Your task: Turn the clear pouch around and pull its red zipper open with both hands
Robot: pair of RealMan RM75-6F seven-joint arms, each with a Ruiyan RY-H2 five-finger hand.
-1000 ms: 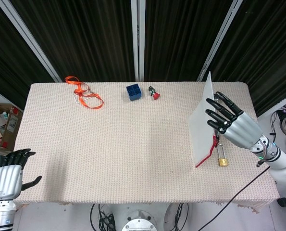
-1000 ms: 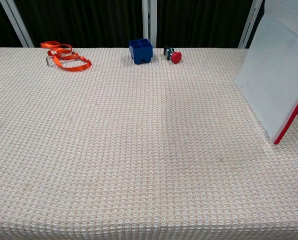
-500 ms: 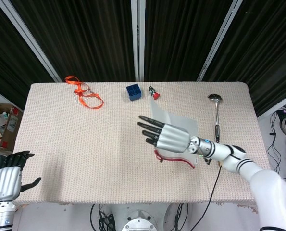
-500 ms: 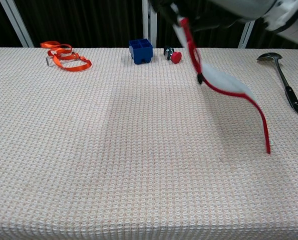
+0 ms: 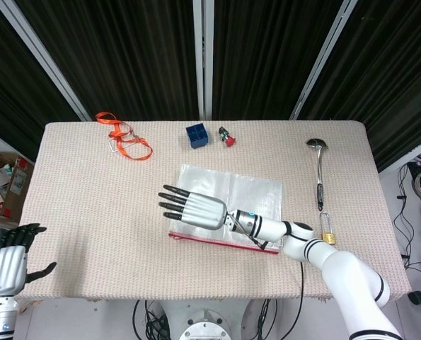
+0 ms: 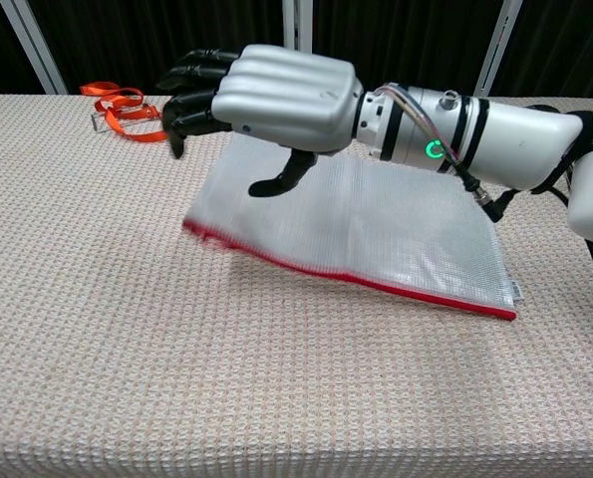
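Note:
The clear pouch (image 5: 252,195) lies almost flat on the middle of the table, its red zipper (image 5: 217,241) along the near edge. In the chest view the pouch (image 6: 396,224) has its left corner slightly off the cloth, and the zipper (image 6: 376,282) runs toward the near right. My right hand (image 5: 196,209) hovers over the pouch's left part with fingers stretched out leftward and holds nothing. The chest view shows that hand (image 6: 276,100) above the pouch with its thumb pointing down. My left hand (image 5: 6,263) hangs off the table's near left corner, open and far from the pouch.
An orange strap (image 5: 122,142) lies at the far left, with a blue block (image 5: 197,134) and a small red-capped part (image 5: 228,138) at the far middle. A ladle (image 5: 318,173) and a brass padlock (image 5: 328,235) lie right of the pouch.
My right hand swept the pouch from standing at the right edge across to the middle, flipped it down with the zipper toward me, and let go. The left hand barely moved.

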